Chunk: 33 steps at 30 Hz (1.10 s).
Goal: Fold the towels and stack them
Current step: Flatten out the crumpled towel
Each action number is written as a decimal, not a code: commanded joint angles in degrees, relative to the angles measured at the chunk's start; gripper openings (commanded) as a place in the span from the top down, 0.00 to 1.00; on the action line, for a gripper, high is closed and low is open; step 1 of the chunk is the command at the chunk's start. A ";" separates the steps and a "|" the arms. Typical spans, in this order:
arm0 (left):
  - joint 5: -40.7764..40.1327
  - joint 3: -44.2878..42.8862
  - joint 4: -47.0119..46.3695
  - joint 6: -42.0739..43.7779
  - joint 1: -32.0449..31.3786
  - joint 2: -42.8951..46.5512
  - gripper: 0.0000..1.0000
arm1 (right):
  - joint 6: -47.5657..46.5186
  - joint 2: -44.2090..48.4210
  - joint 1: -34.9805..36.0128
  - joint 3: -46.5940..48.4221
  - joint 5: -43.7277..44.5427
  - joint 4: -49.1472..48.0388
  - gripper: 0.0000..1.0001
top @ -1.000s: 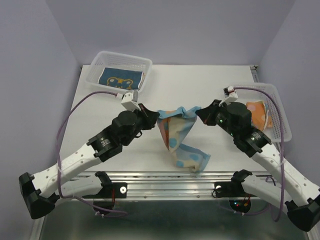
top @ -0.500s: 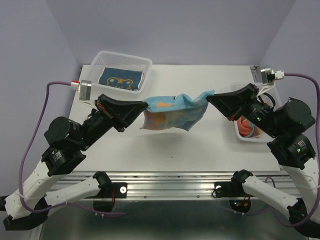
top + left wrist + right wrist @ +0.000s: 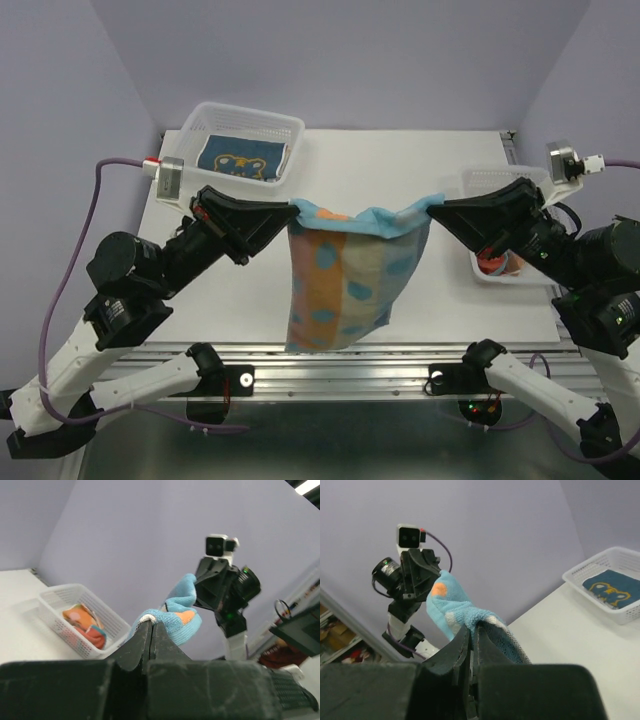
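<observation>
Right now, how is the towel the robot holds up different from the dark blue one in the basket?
The light blue dotted cloth towel hangs spread open in the air; the dark blue printed cloth towel lies flat in the white mesh plastic basket. The left hand and right hand pinch the dotted towel's top corners; nothing touches the dark one. Both are printed cloths.
</observation>
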<state>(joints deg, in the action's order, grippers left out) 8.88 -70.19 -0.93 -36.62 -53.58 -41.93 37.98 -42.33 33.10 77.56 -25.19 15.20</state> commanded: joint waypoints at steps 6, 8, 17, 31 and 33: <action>-26.36 7.52 -3.90 2.34 1.10 -6.20 1.00 | -8.17 -7.06 0.38 -8.10 32.17 0.01 0.99; -25.42 8.75 -4.25 1.47 6.28 -11.21 1.00 | -9.41 -11.26 0.38 -10.49 38.25 -3.14 0.99; -3.18 5.88 -15.41 2.25 27.99 -39.32 1.00 | -12.93 -36.23 -10.67 -11.74 40.24 -20.00 0.99; 0.87 -9.70 -16.82 9.64 32.93 -64.24 1.00 | -12.67 -62.88 -18.78 -0.30 26.08 -23.38 0.99; 0.61 -8.21 -16.39 9.11 32.93 -63.72 1.00 | -11.62 -62.09 -18.95 -1.09 24.93 -22.68 0.99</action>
<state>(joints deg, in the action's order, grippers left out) 8.71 -77.41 -15.16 -29.34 -21.26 -106.87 25.74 -106.43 15.00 73.41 1.58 -4.64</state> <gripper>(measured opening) 0.029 0.039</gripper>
